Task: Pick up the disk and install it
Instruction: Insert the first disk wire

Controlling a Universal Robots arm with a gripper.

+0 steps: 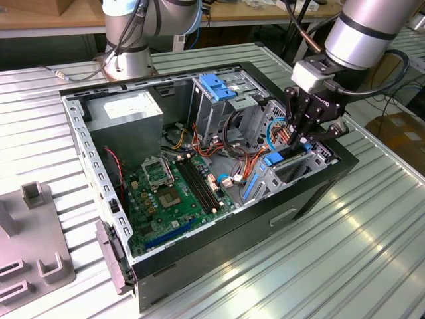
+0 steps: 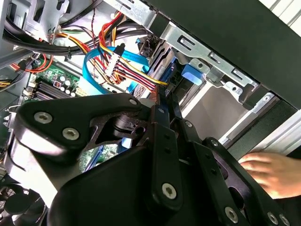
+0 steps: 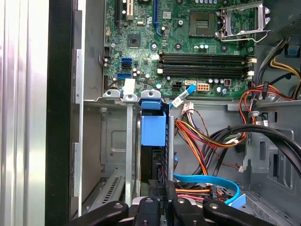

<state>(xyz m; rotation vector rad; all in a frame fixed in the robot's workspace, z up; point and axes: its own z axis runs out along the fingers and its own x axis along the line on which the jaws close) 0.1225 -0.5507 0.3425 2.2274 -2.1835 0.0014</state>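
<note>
The gripper (image 1: pixel 302 138) is down inside the open computer case (image 1: pixel 199 256), at the drive bay by the case's front wall, and its 2 fingers (image 3: pixel 165 207) are nearly together, pinched on the upper edge of the disk (image 3: pixel 154 129). The disk stands on edge in that bay, blue carrier tab up, between the metal bay rails (image 3: pixel 129 150), just beside the motherboard (image 1: pixel 174 193). A hand (image 2: pixel 273 172) rests outside the case wall.

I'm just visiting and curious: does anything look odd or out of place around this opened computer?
One thing: a person's hand lies just outside the open black metal computer case, close to the robot's black gripper, which is down at the drive bay. Inside, nothing looks spilled or broken.
</note>
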